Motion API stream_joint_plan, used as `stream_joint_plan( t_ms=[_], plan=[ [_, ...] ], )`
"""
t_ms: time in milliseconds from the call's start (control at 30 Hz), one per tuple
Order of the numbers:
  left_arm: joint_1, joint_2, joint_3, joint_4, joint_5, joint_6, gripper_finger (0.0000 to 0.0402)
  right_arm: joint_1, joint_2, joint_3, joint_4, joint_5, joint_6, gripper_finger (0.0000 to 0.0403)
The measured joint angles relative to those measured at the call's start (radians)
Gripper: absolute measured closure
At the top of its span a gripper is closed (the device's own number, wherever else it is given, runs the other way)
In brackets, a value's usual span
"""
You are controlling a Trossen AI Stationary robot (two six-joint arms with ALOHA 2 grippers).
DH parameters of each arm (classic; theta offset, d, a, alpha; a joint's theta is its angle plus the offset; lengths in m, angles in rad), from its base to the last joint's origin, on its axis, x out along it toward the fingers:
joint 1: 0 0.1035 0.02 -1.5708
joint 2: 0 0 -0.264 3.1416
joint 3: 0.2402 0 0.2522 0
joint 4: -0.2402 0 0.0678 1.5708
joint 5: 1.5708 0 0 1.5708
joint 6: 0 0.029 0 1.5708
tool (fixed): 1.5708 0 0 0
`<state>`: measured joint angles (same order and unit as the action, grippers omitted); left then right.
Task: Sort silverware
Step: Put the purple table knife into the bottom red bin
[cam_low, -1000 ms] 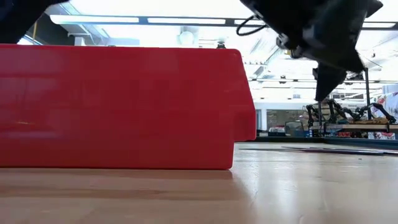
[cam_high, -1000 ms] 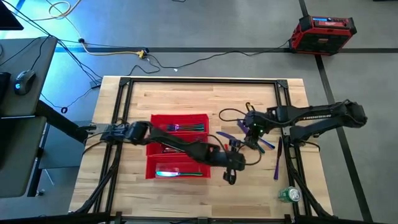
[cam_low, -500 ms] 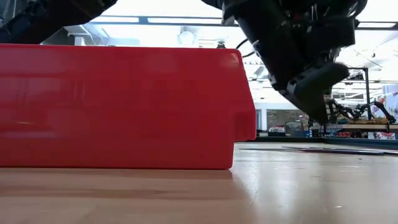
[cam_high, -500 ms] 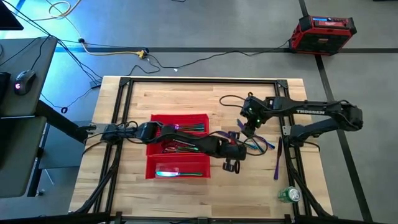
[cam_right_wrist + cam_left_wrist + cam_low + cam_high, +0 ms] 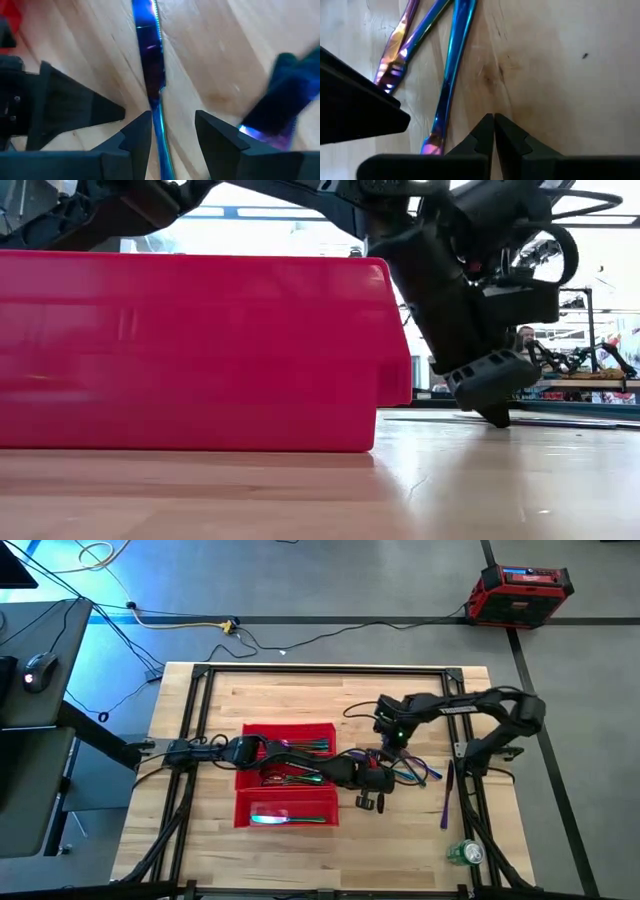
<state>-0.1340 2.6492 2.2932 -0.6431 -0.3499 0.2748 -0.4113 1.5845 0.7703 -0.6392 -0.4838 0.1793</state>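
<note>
Loose silverware (image 5: 412, 770) lies on the wood to the right of the red tray (image 5: 247, 802), whose compartments hold more pieces (image 5: 300, 745). My right gripper (image 5: 172, 127) hangs open over that pile, its fingers on either side of a blue knife (image 5: 150, 75) lying flat on the table. My left gripper (image 5: 493, 122) is shut and holds nothing. It reaches across the tray and points down at bare wood beside a blue piece (image 5: 451, 80) and purple ones (image 5: 400, 47). It is low over the table in the low view (image 5: 492, 405).
A single purple piece (image 5: 446, 795) lies apart near the right frame rail. A green can (image 5: 466, 853) stands at the near right corner. A black frame (image 5: 325, 668) runs around the tabletop. The two grippers stand close together, the right gripper's finger (image 5: 355, 107) just beside the left.
My left gripper has sunk toward the table and tipped further down, shifting a little toward the far edge. My right gripper has swung toward the table's left and come down over the loose silverware, turning as it went. No piece has moved.
</note>
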Motion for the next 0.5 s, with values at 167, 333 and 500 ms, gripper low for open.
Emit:
stream_joint_plan(
  t_ms=[167,333,500],
  plan=[
    [0.001,0.000,0.000,-0.021,0.007,-0.015,0.0401,-0.034,0.059,0.003,0.018,-0.032,-0.041,0.0263],
    [0.004,0.000,0.002,-0.051,0.012,-0.037,0.0401,-0.049,0.072,0.002,0.033,-0.054,-0.087,0.0263],
    [0.011,0.000,0.001,-0.086,0.036,-0.085,0.0402,-0.050,0.072,0.002,0.029,-0.051,-0.108,0.0263]
  ],
)
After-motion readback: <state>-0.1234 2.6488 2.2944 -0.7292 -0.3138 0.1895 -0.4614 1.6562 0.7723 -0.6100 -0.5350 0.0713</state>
